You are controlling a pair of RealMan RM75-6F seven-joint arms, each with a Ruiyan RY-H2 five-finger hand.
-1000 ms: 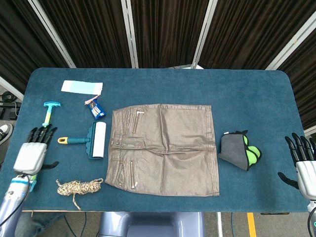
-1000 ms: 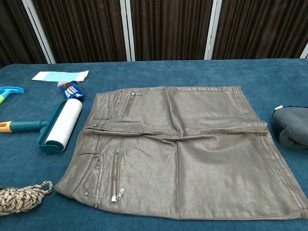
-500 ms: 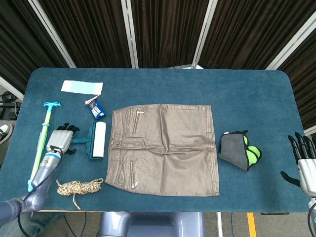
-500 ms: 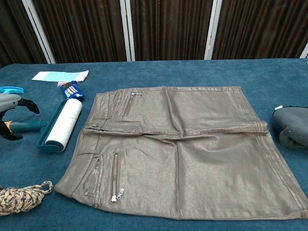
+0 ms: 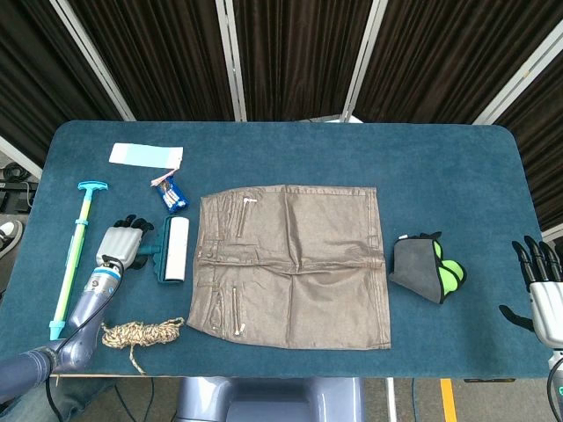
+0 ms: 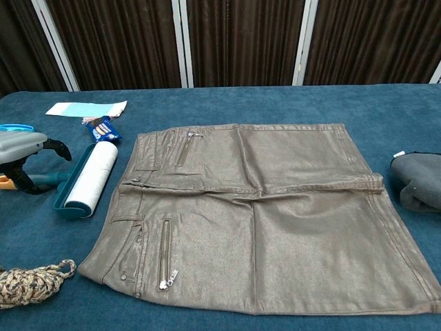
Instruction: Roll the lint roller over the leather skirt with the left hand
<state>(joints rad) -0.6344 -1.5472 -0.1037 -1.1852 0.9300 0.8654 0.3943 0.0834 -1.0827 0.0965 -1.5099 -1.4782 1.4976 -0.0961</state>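
Left hand (image 5: 122,243) over the lint roller (image 5: 173,250) handle, fingers arched above it; firm grip or not: cannot tell. Roller flat on the counter (image 5: 440,167), just beside the waistband edge of the leather skirt (image 5: 295,265), apart from it. Skirt spread flat mid-counter. Right hand (image 5: 545,294) at the far right edge, fingers spread, holding nothing. Rope coil (image 5: 139,333) near the front left edge; grey-green cloth (image 5: 426,267) right of the skirt.

Place: a robot test lab or studio.
Evidence: blue-felt table (image 5: 440,158) of assorted props; dark pleated curtains (image 5: 290,53) behind the table.
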